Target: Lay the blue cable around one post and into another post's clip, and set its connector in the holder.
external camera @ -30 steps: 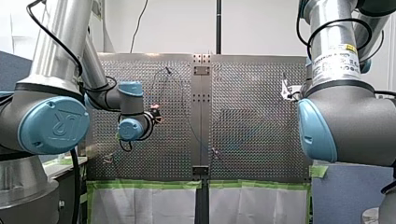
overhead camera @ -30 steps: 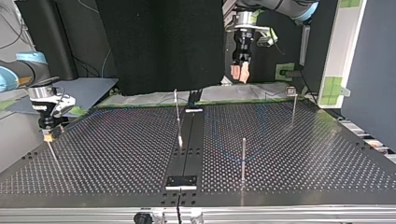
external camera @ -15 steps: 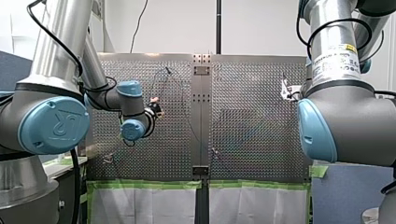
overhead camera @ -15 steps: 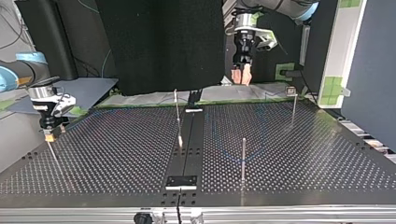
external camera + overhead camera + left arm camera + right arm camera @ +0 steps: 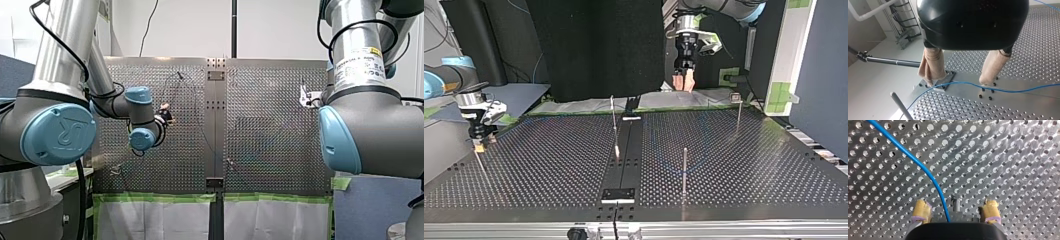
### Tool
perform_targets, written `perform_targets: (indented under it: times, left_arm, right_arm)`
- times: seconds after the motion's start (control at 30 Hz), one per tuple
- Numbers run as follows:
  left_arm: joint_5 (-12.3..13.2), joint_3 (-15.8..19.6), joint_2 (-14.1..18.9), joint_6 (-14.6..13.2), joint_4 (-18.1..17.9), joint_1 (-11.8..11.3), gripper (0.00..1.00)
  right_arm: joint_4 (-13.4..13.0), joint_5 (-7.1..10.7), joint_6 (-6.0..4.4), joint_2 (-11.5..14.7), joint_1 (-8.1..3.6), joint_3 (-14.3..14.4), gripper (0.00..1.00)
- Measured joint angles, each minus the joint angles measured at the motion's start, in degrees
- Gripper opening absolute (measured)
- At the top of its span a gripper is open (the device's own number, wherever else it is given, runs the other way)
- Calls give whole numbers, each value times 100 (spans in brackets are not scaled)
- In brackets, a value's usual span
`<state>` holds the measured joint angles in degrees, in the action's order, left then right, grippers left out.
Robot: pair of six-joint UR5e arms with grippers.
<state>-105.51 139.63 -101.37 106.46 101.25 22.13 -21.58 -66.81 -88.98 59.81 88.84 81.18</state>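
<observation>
Lowering slightly, our right gripper straddles blue cable, fingers wide; left gripper turned, also wide; grasp pending.

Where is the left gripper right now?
In the top view, my left gripper hangs above the table, up and right of the middle post; its wrist view shows the blue cable below its open fingers.

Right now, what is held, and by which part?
Nothing. My left gripper hangs open above the blue cable; my right gripper is open, the cable untouched between its fingers.
</observation>
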Motion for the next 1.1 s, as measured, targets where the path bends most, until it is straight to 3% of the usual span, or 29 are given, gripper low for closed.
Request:
perform_targets:
  times: [0.67,1.1]
  left_arm:
    - [0,1,0,15,25,-77,100]
    - [0,1,0,15,48,-108,100]
  right_arm:
    - [22,21,22,-1,33,-1,100]
    - [47,153,66,-2,71,-1,100]
